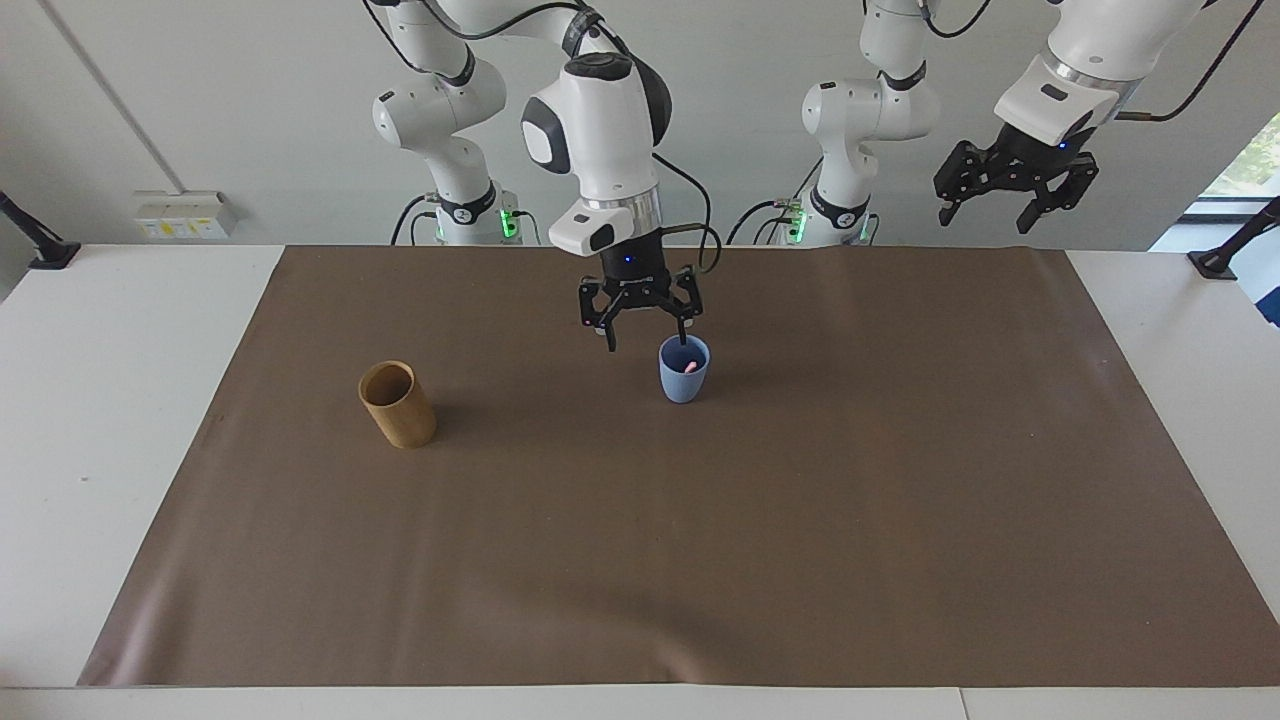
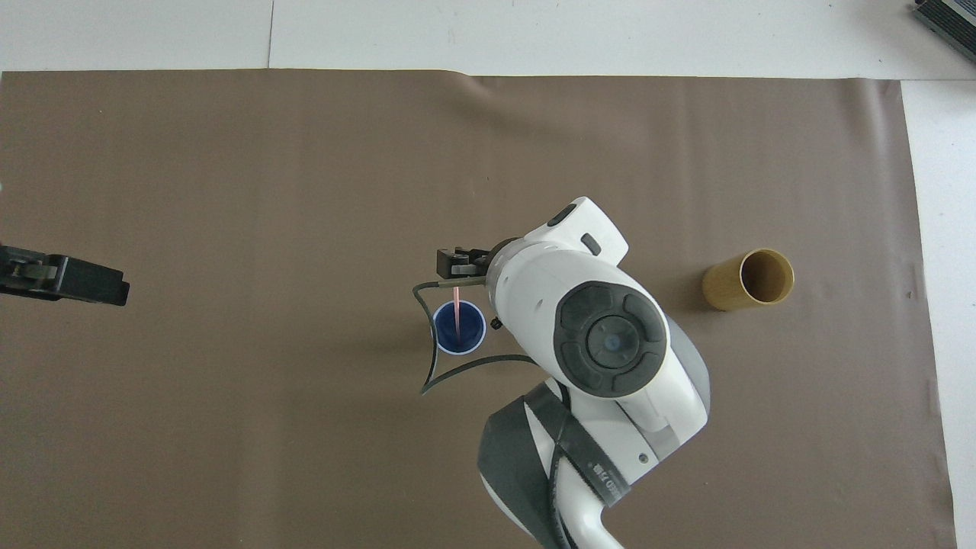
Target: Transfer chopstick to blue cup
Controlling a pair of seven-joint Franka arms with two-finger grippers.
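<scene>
The blue cup [image 1: 684, 378] stands upright on the brown mat, near its middle and toward the robots. A pale pink chopstick [image 1: 690, 366] leans inside it, and it also shows in the overhead view [image 2: 457, 314] within the cup [image 2: 445, 335]. My right gripper [image 1: 647, 338] is open and empty. It hangs well above the cup's rim, shifted toward the right arm's end, with one finger over the rim. In the overhead view the arm hides most of the right gripper [image 2: 460, 264]. My left gripper [image 1: 986, 215] is open and empty, waiting high above the left arm's end.
A tan cylindrical cup [image 1: 398, 405] stands on the mat toward the right arm's end, and it looks empty in the overhead view [image 2: 748, 280]. The brown mat [image 1: 700, 560] covers most of the white table. A power strip [image 1: 180, 214] lies at the table's corner.
</scene>
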